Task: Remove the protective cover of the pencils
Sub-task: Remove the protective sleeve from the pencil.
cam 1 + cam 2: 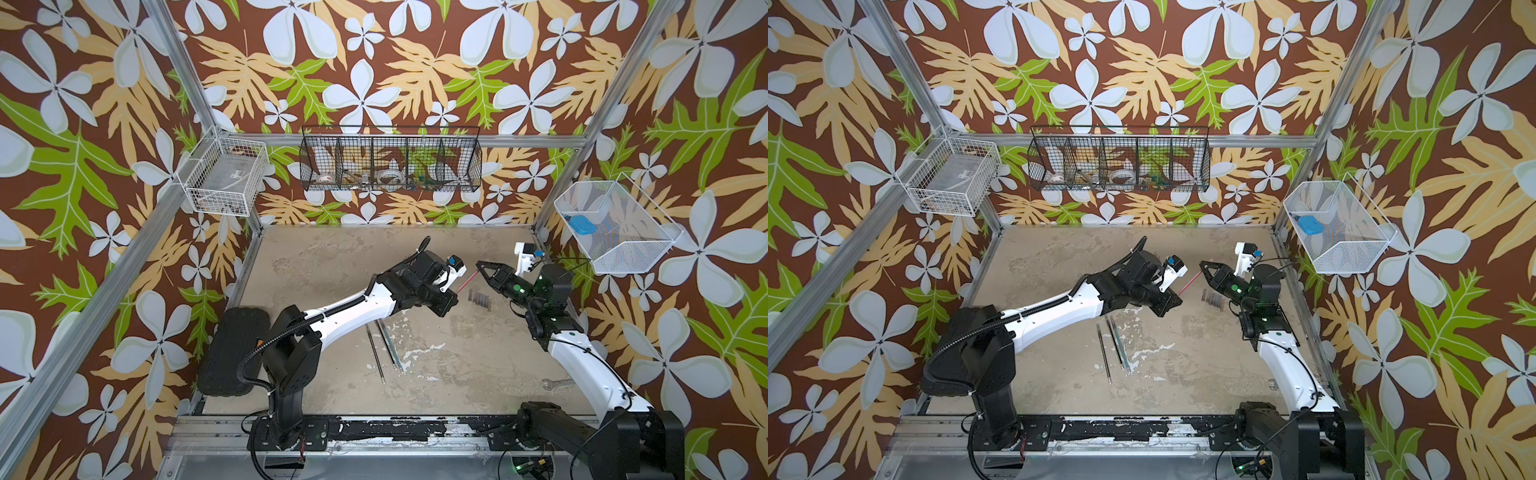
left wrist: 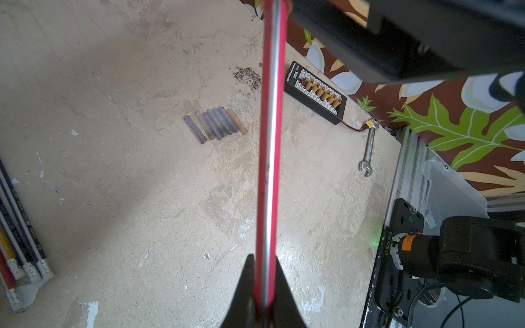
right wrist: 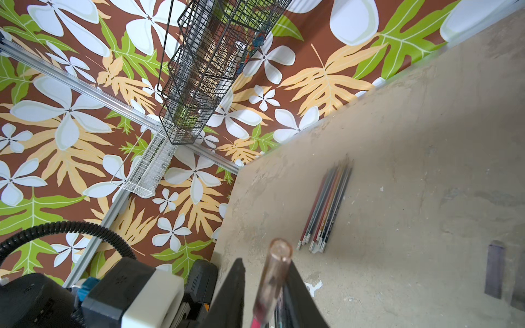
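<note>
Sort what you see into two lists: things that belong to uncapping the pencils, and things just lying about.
Job: red pencil in the left gripper; its cap between the right gripper's jaws; loose caps in a row; other pencils.
Lying about: wrench; black connector board; black wire basket.

Two arms (image 1: 353, 309), three baskets (image 1: 220, 199), one wrench (image 1: 559, 383)

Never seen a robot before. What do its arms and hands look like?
The left arm and right arm have white shells between chunky black joints. A ribbed black hose runs along the left arm; thin black wires loop beside the right arm, which shows green lights. The left hand and right hand each end in two black tapering fingers, with a white camera box behind.
</note>
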{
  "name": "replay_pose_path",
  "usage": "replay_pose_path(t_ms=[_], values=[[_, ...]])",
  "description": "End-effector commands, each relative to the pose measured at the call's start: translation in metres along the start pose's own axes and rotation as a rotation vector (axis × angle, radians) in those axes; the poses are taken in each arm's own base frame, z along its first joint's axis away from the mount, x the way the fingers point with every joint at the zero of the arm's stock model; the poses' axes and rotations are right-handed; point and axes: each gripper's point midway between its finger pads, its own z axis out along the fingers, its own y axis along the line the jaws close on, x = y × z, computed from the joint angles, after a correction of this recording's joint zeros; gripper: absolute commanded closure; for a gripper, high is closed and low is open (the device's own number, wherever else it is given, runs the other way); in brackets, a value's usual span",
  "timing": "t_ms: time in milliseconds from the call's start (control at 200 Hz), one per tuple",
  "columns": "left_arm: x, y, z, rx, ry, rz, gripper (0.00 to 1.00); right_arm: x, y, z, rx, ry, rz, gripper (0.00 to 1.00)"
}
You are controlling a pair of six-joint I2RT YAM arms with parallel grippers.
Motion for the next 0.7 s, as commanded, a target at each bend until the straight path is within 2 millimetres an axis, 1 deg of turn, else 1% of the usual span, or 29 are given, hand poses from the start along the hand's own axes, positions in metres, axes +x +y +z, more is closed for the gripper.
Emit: replay_pose_path(t_ms=[0,70,120,210,395,621,696], values=[[-0.001,-0.002,0.002,0.013,-0.005,-0.002,1.00,-0.005,0.007,0.001,-0.029,-0.004,-0.030,0.74],[0.000,-0.002,0.002,0.015,-0.003,-0.003,1.00,-0.005,0.006,0.002,-0.032,0.003,-0.028,0.75],[0.000,-0.002,0.002,0.018,-0.004,-0.002,1.00,-0.006,0.006,0.003,-0.034,0.006,-0.028,0.79],[0.000,-0.004,0.002,0.028,-0.001,0.005,1.00,-0.009,0.004,0.001,-0.038,0.012,-0.028,0.81],[0.000,-0.009,0.000,0.052,-0.002,0.051,1.00,-0.016,-0.004,-0.011,-0.044,0.018,-0.024,0.79],[0.004,-0.008,0.001,0.051,0.012,0.099,1.00,-0.017,0.003,-0.017,-0.077,0.011,-0.046,0.80],[0.005,-0.009,0.001,0.055,0.014,0.104,1.00,-0.013,0.003,-0.017,-0.088,0.022,-0.040,0.81]])
